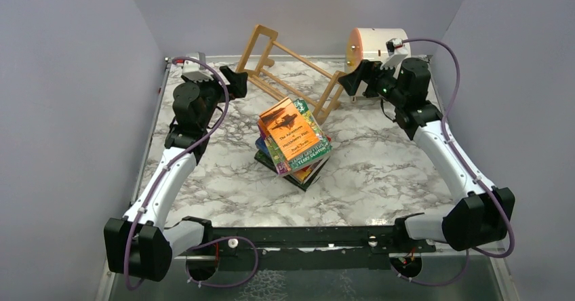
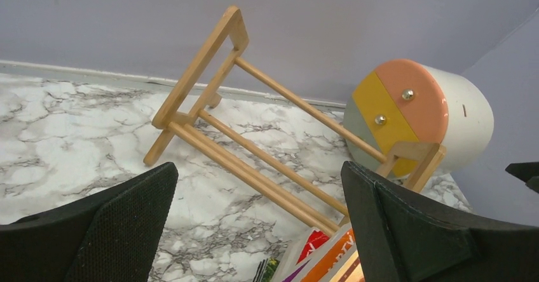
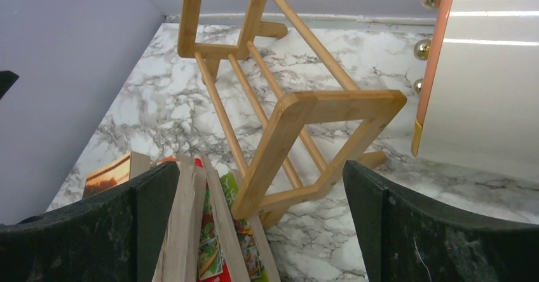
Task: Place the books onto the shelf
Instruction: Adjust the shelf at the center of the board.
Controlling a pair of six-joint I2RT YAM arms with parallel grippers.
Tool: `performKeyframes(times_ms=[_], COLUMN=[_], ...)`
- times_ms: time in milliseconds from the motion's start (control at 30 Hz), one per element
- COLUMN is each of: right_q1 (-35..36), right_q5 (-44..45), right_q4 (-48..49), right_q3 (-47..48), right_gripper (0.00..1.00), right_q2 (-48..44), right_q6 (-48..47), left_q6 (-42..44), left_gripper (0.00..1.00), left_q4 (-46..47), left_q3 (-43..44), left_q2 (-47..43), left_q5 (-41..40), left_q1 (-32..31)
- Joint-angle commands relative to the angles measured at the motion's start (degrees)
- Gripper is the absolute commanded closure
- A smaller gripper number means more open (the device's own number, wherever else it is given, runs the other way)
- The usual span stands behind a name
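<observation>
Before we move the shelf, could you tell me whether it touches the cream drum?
Apart: right wrist view shows marble between shelf and drum.

the left arm (image 1: pixel 167 172) and right arm (image 1: pixel 449 153) stretch forward from their bases, wrists turned inward. the left pincer (image 1: pixel 235 82) and right pincer (image 1: pixel 355 81) gape wide, holding nothing.
</observation>
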Motion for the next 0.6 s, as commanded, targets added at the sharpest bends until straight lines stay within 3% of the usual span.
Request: performKeyframes(times_ms=[0, 233, 567], right_q1=[0.1, 0.1, 0.3], right_q5=[-2.8, -3.2, -3.8], right_q4=[3.9, -2.2, -3.3], right_q3=[-2.9, 1.4, 2.3], right_gripper=[0.00, 0.00, 0.00], right_q2=[-4.0, 0.4, 2.0], right_q6=[1.5, 0.2, 1.0], left_q6=[-2.8, -2.3, -1.8], left_gripper=[0.01, 0.01, 0.01], left_q4=[2.2, 0.3, -0.1], left_q3=[0.5, 1.8, 1.8], left_q2=[-0.3, 0.7, 0.1], left_q5=[0.8, 2.0, 1.7], left_q1=[0.0, 0.0, -0.1])
